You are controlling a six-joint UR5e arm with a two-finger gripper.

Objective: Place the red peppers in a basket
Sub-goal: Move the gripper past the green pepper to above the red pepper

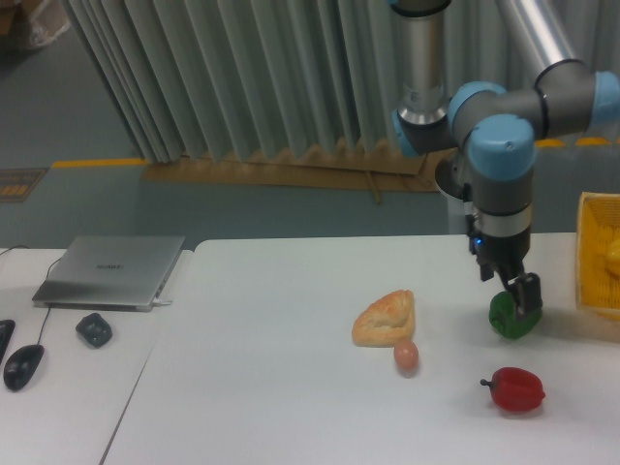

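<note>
Over the green pepper (508, 320) hangs the tool (520, 294) — its fingers open — well short of the red pepper (516, 389).

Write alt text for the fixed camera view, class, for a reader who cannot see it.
A robot arm's hand hangs right in front of a green pepper on a white table, while the red pepper lies untouched nearer the camera. A yellow basket sits at the right edge; bread and an egg lie mid-table.

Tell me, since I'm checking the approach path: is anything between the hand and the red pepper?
No. The green bell pepper sits directly under the hand, overlapping it in view. The red pepper lies apart, nearer the camera, with bare table between them.
</note>
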